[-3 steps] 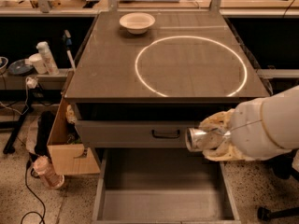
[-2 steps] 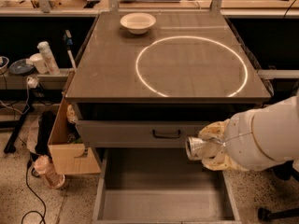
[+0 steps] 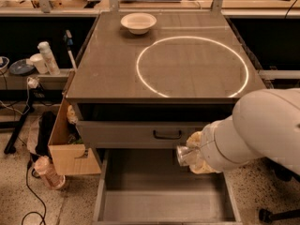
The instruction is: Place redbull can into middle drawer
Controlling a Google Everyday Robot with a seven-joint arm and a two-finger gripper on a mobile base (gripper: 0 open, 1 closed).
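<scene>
Looking down at the cabinet, I see my gripper at the end of the white arm, reaching in from the right just below the grey drawer front with the black handle. Its pale fingers are clenched on the redbull can, which lies sideways in the grasp with one end toward the left. The can is over the right rear part of the open middle drawer, above its flat floor and not resting on it. A white bowl sits far back on the cabinet top, beside a bright ring of light.
</scene>
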